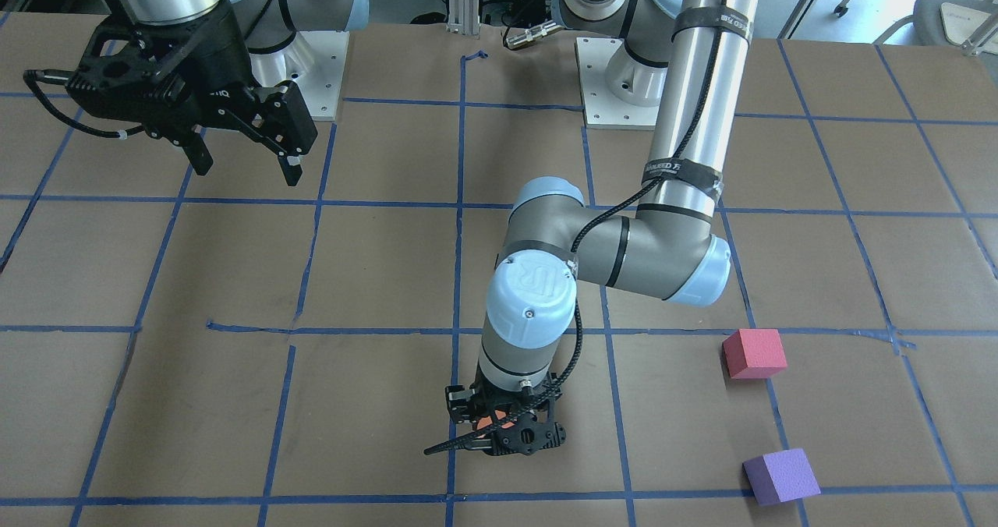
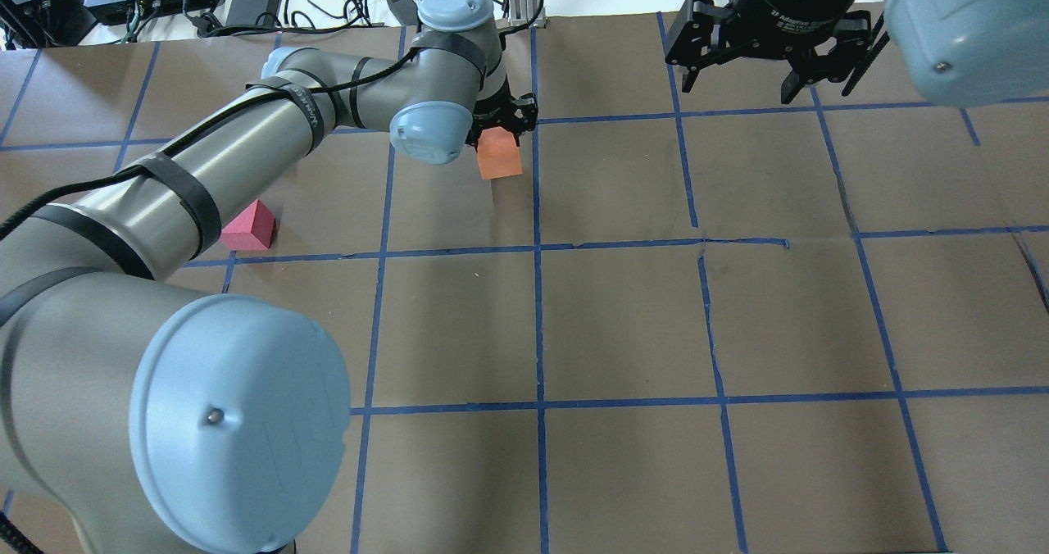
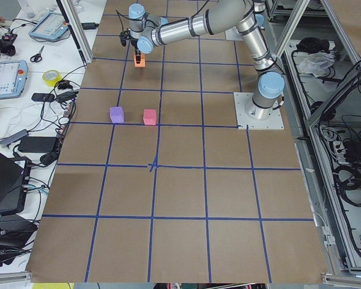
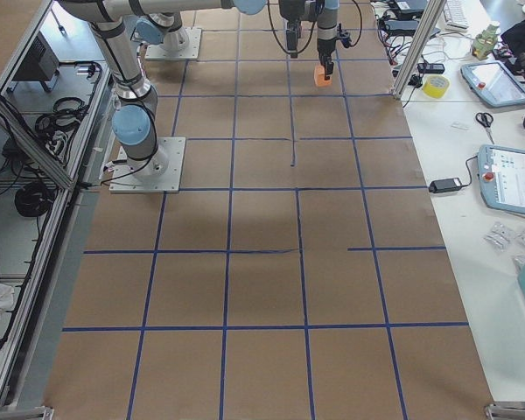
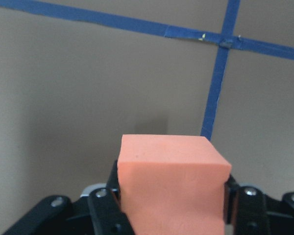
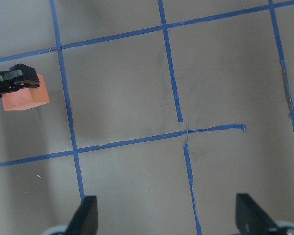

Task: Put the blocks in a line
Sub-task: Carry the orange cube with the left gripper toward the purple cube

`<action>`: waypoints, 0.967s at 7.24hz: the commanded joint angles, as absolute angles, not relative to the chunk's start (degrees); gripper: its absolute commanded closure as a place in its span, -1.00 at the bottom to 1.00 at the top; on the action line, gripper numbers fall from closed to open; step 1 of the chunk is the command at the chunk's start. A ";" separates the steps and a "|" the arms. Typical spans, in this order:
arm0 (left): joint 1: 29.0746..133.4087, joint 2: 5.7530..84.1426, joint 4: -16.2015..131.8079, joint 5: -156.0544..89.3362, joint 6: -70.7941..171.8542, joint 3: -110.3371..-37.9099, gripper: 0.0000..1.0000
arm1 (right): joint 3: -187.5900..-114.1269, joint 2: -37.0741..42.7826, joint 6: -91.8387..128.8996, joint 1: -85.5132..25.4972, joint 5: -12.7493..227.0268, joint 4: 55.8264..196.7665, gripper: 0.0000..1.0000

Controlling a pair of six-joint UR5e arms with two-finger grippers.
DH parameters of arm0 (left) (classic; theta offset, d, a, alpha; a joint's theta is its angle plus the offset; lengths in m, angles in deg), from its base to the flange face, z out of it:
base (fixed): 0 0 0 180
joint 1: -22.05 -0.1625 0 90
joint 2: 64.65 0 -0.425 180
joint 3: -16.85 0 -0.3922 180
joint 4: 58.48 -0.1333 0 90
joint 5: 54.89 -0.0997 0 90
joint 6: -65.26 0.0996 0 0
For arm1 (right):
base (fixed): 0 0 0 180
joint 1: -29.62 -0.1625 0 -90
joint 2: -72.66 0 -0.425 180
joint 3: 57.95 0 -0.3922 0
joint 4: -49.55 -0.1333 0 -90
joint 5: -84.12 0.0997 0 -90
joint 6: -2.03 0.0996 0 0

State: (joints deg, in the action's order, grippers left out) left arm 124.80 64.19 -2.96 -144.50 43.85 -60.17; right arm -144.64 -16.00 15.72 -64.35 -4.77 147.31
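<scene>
My left gripper (image 2: pixel 497 130) is shut on the orange block (image 2: pixel 499 154), pointing down at the far middle of the table, beside a blue tape line. The wrist view shows the orange block (image 5: pixel 172 183) between the jaws, close over the paper; I cannot tell if it touches. The pinkish-red block (image 1: pixel 753 353) and the purple block (image 1: pixel 780 476) lie apart on the table on my left side. The purple one is hidden by my arm in the overhead view. My right gripper (image 1: pixel 248 173) hangs open and empty, high above the right part of the table.
The table is brown paper with a blue tape grid (image 2: pixel 538 247). The two arm base plates (image 1: pixel 616 83) stand at the robot's edge. A side bench with tablets, a tape roll (image 4: pixel 436 86) and cables runs along the far edge.
</scene>
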 commanded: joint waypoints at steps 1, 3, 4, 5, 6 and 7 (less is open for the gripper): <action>116.66 60.62 3.44 -146.73 49.24 -59.54 0.97 | -144.35 -12.78 15.83 -64.51 -4.56 147.37 -1.00; 110.23 58.50 4.37 -148.65 59.76 -59.79 0.96 | -143.73 -13.38 15.74 -64.51 -5.17 147.11 -1.00; 106.46 58.05 4.45 -150.32 62.68 -60.23 0.96 | -143.73 -13.47 15.57 -64.51 -5.27 147.20 -1.00; 103.46 58.05 4.45 -150.25 66.28 -60.41 0.96 | -143.56 -13.12 15.56 -64.42 -4.75 147.46 -1.00; 100.91 58.66 4.45 -149.64 68.14 -61.28 0.96 | -143.03 -13.12 15.83 -64.51 -4.48 147.72 -1.00; 98.88 59.01 4.28 -149.55 71.12 -62.85 0.96 | -142.94 -13.03 15.83 -64.51 -4.48 147.55 -1.00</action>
